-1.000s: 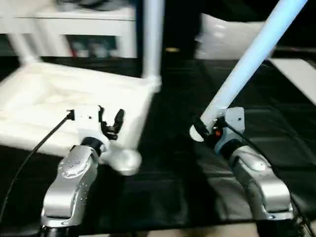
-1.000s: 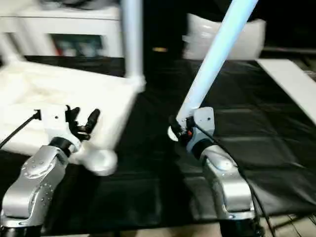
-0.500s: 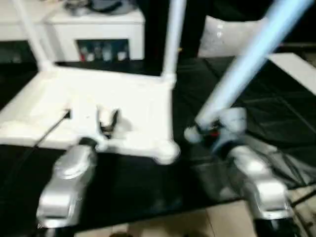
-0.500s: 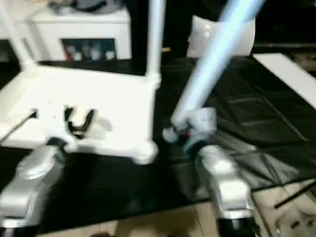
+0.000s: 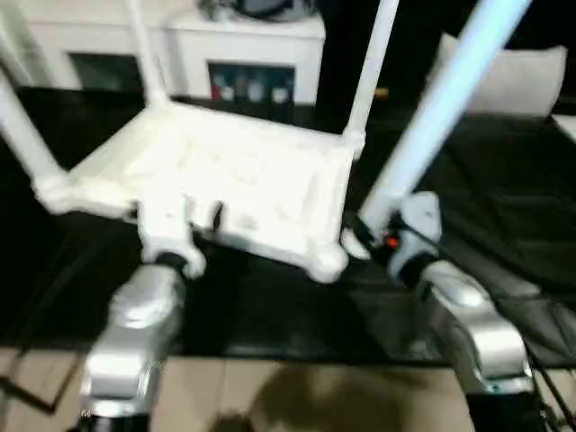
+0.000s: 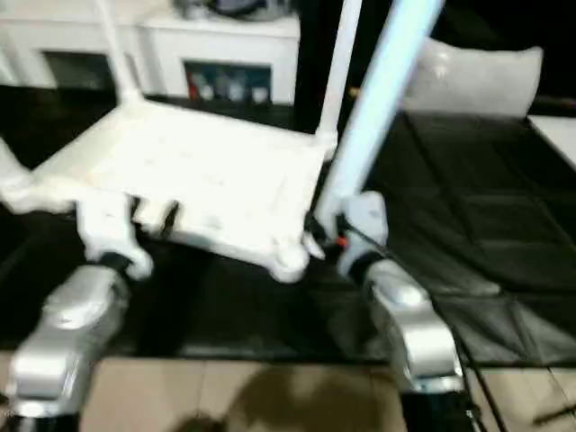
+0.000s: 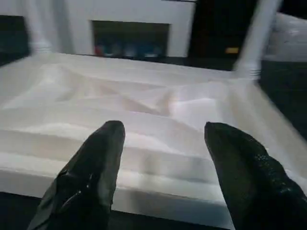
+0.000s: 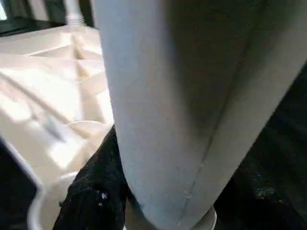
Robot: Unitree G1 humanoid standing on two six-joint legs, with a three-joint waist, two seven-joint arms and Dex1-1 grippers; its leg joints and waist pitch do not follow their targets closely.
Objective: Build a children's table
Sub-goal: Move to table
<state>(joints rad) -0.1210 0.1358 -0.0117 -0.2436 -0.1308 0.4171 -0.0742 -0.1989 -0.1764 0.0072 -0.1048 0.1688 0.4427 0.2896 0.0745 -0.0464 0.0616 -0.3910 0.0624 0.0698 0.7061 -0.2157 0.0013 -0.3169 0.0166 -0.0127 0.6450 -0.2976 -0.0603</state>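
The children's table top (image 5: 243, 171) lies upside down on the black mat, ribbed underside up. White legs stand in its far right corner (image 5: 369, 72), far left corner (image 5: 144, 54) and left corner (image 5: 22, 135). My right gripper (image 5: 373, 238) is shut on the lower end of another white leg (image 5: 441, 108), which leans up and to the right. That end sits just beside the empty near right corner socket (image 5: 328, 263). My left gripper (image 7: 163, 139) is open at the top's near rim (image 7: 144, 191), nothing between its black fingers (image 7: 91, 172).
A white cabinet (image 5: 243, 45) stands behind the table top. A white cushion-like bundle (image 5: 513, 76) lies at the back right. The black mat (image 5: 504, 198) ends near my arms, where tan floor (image 5: 270, 396) begins.
The camera has shifted, taking in more floor. Relative to both grippers the table top now lies further right, so its near right socket is close to the held leg's lower end.
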